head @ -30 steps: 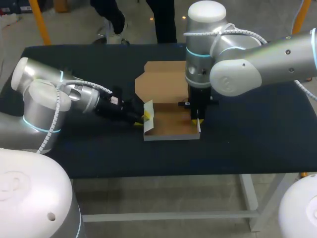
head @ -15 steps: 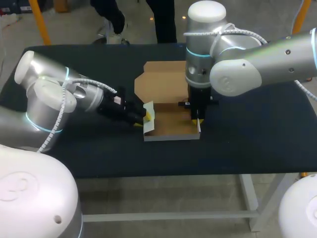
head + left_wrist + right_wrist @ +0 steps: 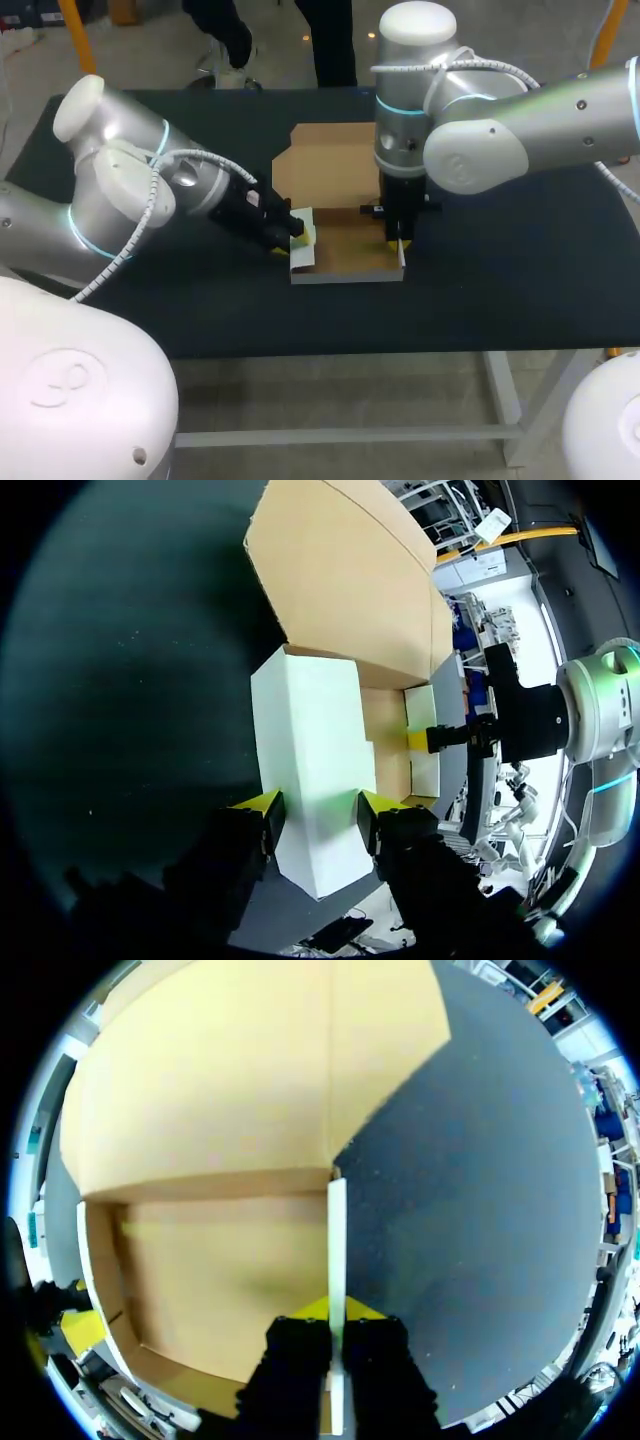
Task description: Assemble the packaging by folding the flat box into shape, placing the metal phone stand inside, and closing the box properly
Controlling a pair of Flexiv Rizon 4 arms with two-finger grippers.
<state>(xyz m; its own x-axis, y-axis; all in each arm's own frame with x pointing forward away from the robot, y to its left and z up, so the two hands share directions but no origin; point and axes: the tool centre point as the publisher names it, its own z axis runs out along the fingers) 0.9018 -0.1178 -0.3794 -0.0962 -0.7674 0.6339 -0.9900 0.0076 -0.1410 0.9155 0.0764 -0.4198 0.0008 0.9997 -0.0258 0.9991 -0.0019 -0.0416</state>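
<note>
The cardboard box lies open in the middle of the table, brown inside and white outside, its lid panel flat behind it. My left gripper is at the box's left end. In the left wrist view the gripper is open and the white left side flap sits in the gap. My right gripper comes straight down and is shut on the upright right side wall, pinched at the gripper. No metal phone stand shows in any view.
The black table stretches bare to the right of and in front of the box. My right arm's big elbow hangs over the table's right half. My left arm's forearm lies low over the left half.
My left arm has swung in toward the box, its elbow rising, and its gripper has pressed further onto the left flap with the fingers slightly wider. The right arm has not moved.
</note>
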